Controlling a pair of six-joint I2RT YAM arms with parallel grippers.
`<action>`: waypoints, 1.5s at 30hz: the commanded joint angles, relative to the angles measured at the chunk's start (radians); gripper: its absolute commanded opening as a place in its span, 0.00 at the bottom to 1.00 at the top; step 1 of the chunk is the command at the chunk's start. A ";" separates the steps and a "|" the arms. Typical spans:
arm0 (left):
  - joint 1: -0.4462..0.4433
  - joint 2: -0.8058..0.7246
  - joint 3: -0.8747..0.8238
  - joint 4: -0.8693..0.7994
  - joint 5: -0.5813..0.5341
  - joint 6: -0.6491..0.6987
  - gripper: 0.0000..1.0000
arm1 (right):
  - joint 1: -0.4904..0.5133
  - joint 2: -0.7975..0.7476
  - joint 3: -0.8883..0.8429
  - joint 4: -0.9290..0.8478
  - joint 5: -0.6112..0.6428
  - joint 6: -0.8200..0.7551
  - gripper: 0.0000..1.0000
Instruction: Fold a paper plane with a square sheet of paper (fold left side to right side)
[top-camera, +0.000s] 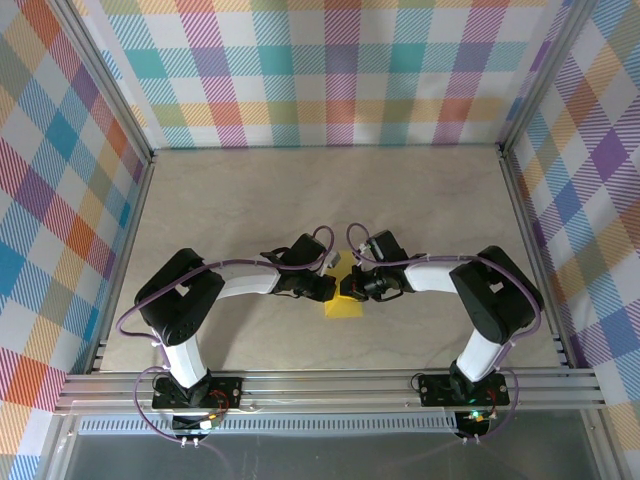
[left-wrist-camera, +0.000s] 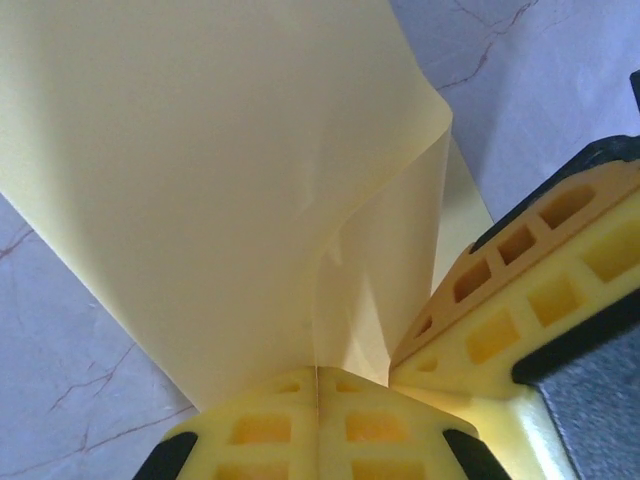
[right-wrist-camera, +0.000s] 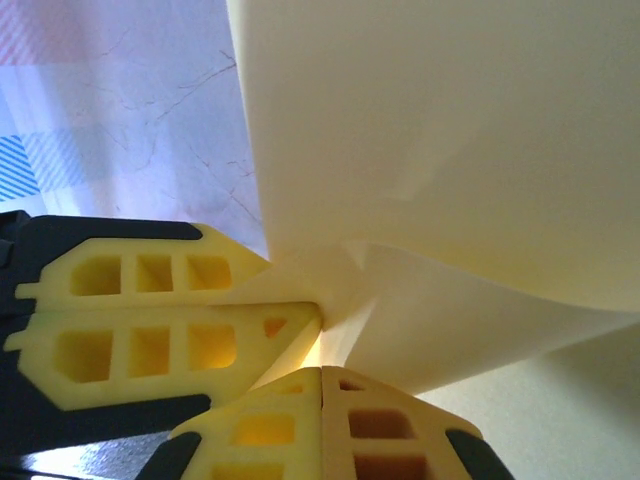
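The square sheet of paper (top-camera: 343, 303) is bright yellow and sits mid-table, partly lifted and bent between the two grippers. My left gripper (top-camera: 329, 288) and right gripper (top-camera: 351, 288) meet tip to tip over it. In the left wrist view the paper (left-wrist-camera: 220, 180) curves upward, and a fold of it runs down into the seam of the left gripper (left-wrist-camera: 318, 372), which is shut on it. The right gripper's fingers (left-wrist-camera: 520, 300) press in from the right. In the right wrist view the paper (right-wrist-camera: 450, 150) bends down to the shut right gripper (right-wrist-camera: 322, 372), beside the left fingers (right-wrist-camera: 150, 310).
The beige marbled tabletop (top-camera: 330, 190) is walled by plaid panels on three sides. An aluminium rail (top-camera: 330, 385) runs along the near edge, where both arm bases are bolted. Open tabletop lies behind and to both sides of the grippers.
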 joint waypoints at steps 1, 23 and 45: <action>0.006 0.017 -0.012 -0.002 -0.003 0.009 0.02 | 0.007 0.016 0.020 -0.003 0.004 -0.009 0.00; 0.012 -0.044 0.013 -0.016 -0.030 0.003 0.22 | 0.010 0.028 -0.031 -0.084 0.079 0.001 0.00; 0.009 -0.218 -0.151 0.139 0.221 -0.250 0.02 | 0.010 0.005 -0.045 -0.074 0.067 0.013 0.00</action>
